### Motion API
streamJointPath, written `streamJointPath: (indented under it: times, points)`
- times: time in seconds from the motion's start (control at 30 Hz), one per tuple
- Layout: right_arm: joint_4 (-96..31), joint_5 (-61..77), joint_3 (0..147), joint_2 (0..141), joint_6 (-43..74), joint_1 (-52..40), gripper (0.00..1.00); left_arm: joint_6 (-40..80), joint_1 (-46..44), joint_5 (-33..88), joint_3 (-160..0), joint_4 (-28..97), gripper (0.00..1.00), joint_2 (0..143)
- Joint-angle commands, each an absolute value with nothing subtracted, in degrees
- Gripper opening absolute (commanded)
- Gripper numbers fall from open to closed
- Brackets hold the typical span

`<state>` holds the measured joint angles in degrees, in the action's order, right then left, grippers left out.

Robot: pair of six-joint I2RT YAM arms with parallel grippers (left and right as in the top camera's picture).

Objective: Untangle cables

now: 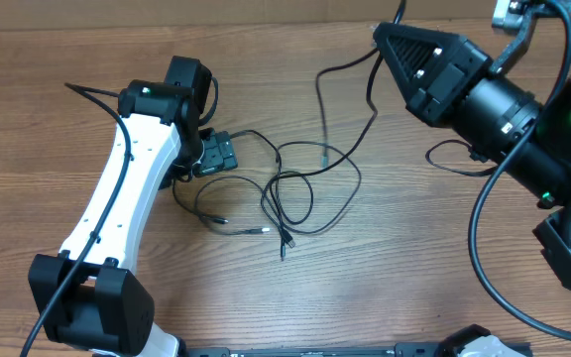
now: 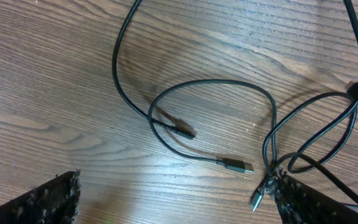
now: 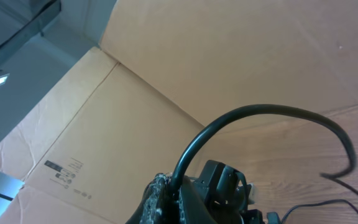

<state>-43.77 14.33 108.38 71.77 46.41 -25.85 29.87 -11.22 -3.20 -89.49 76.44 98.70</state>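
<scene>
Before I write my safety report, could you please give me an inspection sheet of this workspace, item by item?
Surface: wooden table, bare grain, no spill or damage seen.
Job's things: thin black cables looped over each other at the centre; four plug ends lie on the wood.
Clutter: nothing seen.
Grippers: left tool open, low beside the tangle; right tool shut on one of the cables, lifted at the far right.
Cables: thicker arm wires hang in a loop by the right arm.
Surroundings: cardboard panels behind the table.
</scene>
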Motion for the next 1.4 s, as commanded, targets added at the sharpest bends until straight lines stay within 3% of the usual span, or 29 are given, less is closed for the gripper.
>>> streamJointPath:
  times: [0.0,0.1,0.17,0.4,1.0,1.03,1.07,1.17,1.23,1.37]
  points:
    - [-45.87,14.0,109.69,71.81,45.06,-25.65,0.04,29.56,-11.29,-1.56,-89.34,76.14,1.0,97.6]
    - [-46.65,15.4,109.69,72.16,44.88,-25.65,0.04,26.65,-11.35,2.26,-89.34,74.7,1.0,97.6]
    - [-46.41,18.52,109.69,72.55,44.86,-25.65,0.04,16.36,-11.99,7.9,-89.34,70.37,1.0,97.71]
    - [-46.92,21.87,109.69,72.66,43.4,-25.65,0.04,-0.25,-14.55,17.19,-89.34,62.3,1.0,97.86]
    - [-42.11,33.63,109.69,72.64,43.66,-25.63,0.04,-38.52,-15.79,26.2,-89.17,60.95,0.94,101.78]
    - [-42.13,33.63,109.69,72.64,43.66,-25.63,0.04,-40.91,-15.79,26.44,-89.17,60.49,0.89,102.48]
    - [-42.11,33.61,109.69,72.64,43.66,-25.63,0.04,-42.61,-15.79,26.57,-89.17,59.99,0.77,103.18]
    - [-42.04,33.56,109.69,72.64,43.66,-25.63,0.04,-43.94,-15.79,26.87,-89.17,59.27,0.27,105.45]
    - [-41.82,33.56,109.69,72.64,43.66,-25.63,0.04,-43.92,-15.79,29.04,-89.17,59.33,0.04,107.04]
    - [-40.95,33.52,109.69,72.66,44.73,-25.63,0.04,-43.97,-15.79,36.45,-89.17,59.46,0.04,109.84]
